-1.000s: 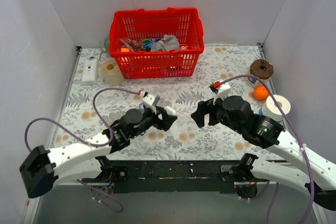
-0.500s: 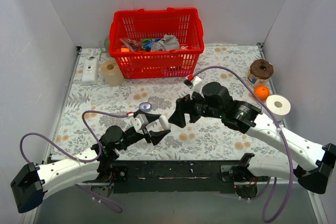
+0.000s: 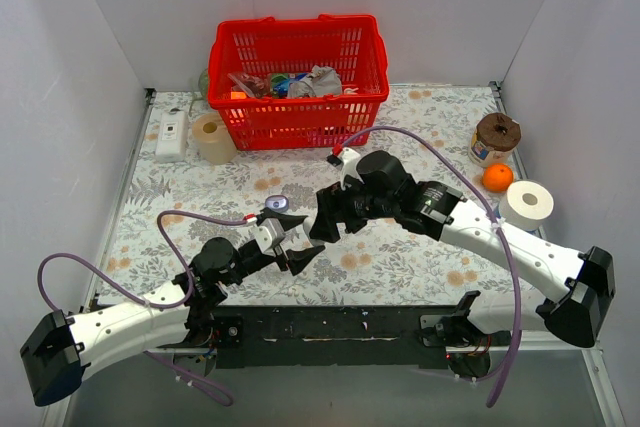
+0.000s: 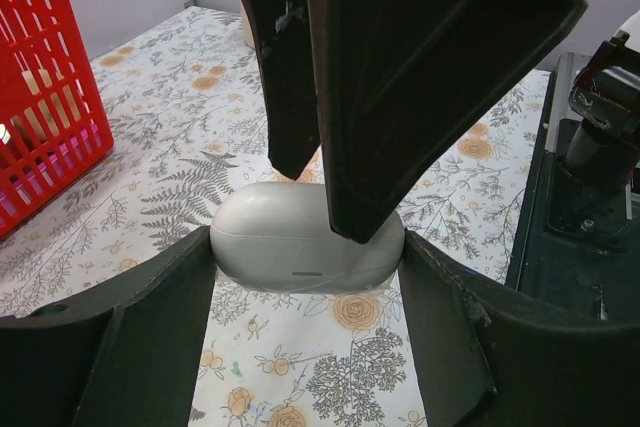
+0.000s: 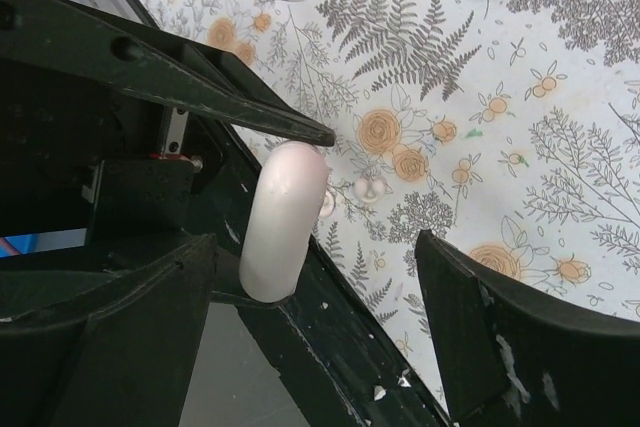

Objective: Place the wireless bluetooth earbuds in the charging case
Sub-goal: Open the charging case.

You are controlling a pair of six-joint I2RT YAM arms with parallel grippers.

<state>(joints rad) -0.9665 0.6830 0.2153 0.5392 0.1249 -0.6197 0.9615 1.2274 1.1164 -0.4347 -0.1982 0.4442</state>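
Top view: we've got the glossy lavender-blue pebble-shaped case [image 3: 277,205] sitting loose just beyond the left gripper [image 3: 298,250]. Left wrist: that gripper's clamped on a white pill-shaped capsule [image 4: 305,247], holding it up for a handover, we reckon. Right wrist: the right gripper [image 5: 315,239] gapes wide and empty around the capsule. We can't spot the purple earbuds.

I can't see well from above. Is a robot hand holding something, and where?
The left gripper holds the white capsule, one finger at each of its ends. The right gripper is open around it, gripping nothing.
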